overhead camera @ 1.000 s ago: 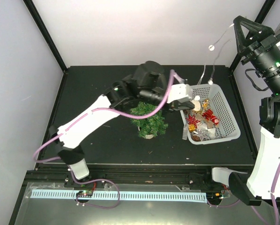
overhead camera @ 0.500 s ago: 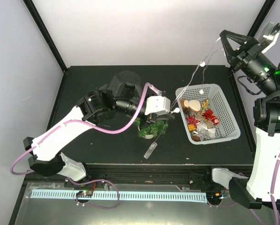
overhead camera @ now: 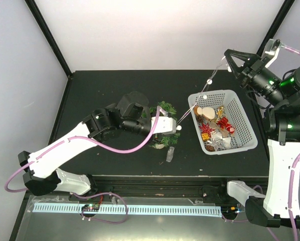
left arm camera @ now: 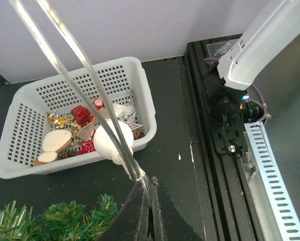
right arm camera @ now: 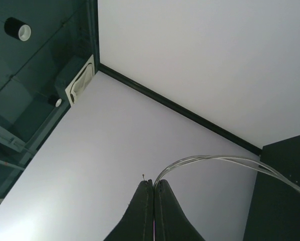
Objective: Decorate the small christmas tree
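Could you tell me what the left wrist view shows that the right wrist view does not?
Only the left wrist view shows the white basket of ornaments, tips of the small christmas tree, a white bulb on the strand, and the left gripper shut on the light string. Only the right wrist view shows the ceiling, with the right gripper shut. Both share the clear light string.

Dark-green tree (overhead camera: 162, 108); white perforated basket (overhead camera: 243, 131).
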